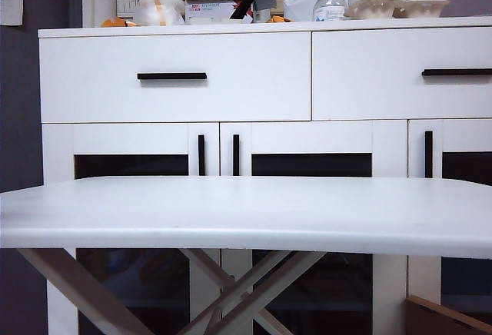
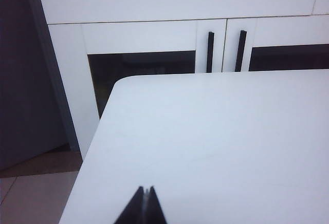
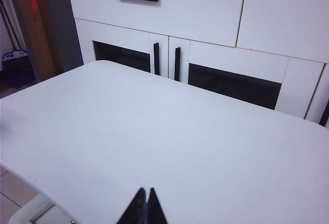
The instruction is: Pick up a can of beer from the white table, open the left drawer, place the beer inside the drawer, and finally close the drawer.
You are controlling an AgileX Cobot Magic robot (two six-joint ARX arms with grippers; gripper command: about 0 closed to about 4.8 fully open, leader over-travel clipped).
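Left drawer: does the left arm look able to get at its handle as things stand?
Probably yes: the left drawer is shut, its handle unobstructed beyond the bare white table. The left tool, closed, must open first.

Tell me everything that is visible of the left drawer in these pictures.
The left drawer is a wide, flat, plain white front, smooth and matte, maybe painted wood. One thin black horizontal bar handle sits at its middle. It is shut, flush with the drawer beside it, under the cabinet top and above the doors with vertical handles. Nothing touches it: both grippers, left and right, are shut and low over the white table, apart from it.
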